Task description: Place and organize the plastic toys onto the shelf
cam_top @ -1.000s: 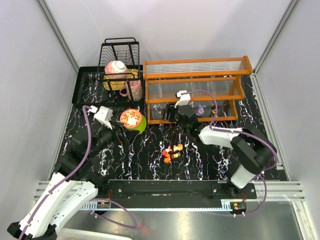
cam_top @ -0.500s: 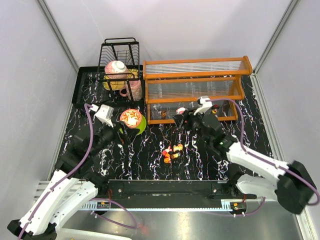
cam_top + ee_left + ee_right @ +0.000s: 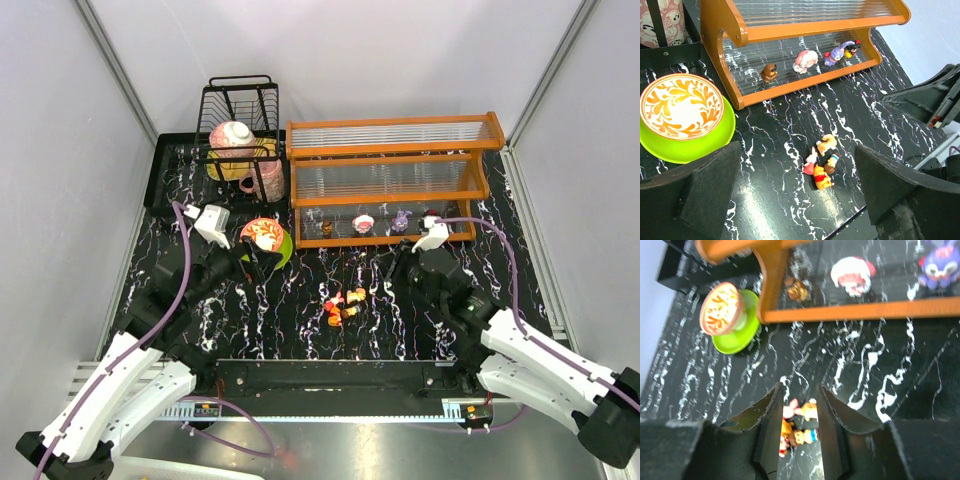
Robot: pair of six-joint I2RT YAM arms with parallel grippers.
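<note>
Black marbled table [image 3: 300, 300] fills the middle of the top view, walled in pale grey. Of the plastic toys, a small heap [image 3: 824, 162] lies on the bare table at lower centre of the left wrist view. They touch one another, so the count is unsure, perhaps four. Four more stand in a row on the lowest tier of the shelf [image 3: 390, 152]: a brown one [image 3: 769, 72], a pink-white one [image 3: 805, 60], a purple one [image 3: 834, 52] and a dark, red-capped one [image 3: 852, 46]. By my reckoning about half the work is done, and the heap is what remains.

Right gripper [image 3: 799, 405] hangs to the right of that heap, its jaws drawn to a narrow slot with nothing between them; the toys show through the slot on the table below. Left gripper [image 3: 800, 200] stands spread wide and empty, near the patterned bowl [image 3: 681, 106] on its green plate [image 3: 715, 140]. At upper left of the top view sits the wire dish rack [image 3: 240, 110].

The right wrist view is blurred. The upper tiers look bare, though their ribbed panels make that hard to confirm. The right arm's wrist crowds the shelf's lower right end from above.
</note>
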